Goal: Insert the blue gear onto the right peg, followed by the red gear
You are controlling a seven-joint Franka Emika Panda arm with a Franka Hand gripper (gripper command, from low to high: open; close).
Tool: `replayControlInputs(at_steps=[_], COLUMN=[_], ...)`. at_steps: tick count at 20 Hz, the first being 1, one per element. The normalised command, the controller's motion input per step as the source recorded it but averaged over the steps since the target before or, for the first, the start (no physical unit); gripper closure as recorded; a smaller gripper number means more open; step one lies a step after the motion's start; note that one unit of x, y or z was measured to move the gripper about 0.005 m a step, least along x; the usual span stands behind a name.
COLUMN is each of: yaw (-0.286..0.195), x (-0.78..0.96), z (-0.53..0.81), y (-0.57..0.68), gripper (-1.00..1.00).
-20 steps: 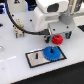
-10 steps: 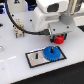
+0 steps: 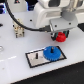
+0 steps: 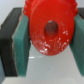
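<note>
Because the wide, flat bright-blue toothed gear (image 3: 51,52) already sits on the black-framed grey base plate (image 3: 34,59), seemingly over the right peg, the gripper (image 3: 60,36) clamps the small, chunky bright-red toothed gear (image 4: 50,30) between its teal pads (image 4: 21,47), held above the plate for stacking.

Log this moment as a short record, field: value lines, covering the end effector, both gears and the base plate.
end effector: shut on the red gear, teal fingers pressing its two sides
red gear: held in the air, above and toward the exterior view's right of the base plate
blue gear: lying flat on the base plate's right end in the exterior view
base plate: black-framed, on the white table
second pin: bare, upright on the plate's left part
task status: blue gear placed, red gear not yet on
</note>
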Motion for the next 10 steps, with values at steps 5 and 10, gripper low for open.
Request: replayControlInputs(at_steps=[5, 10], yaw=[0.0, 0.0], x=[0.54, 0.65], z=[0.51, 0.4], y=[-0.08, -0.2], gripper=[1.0, 1.0])
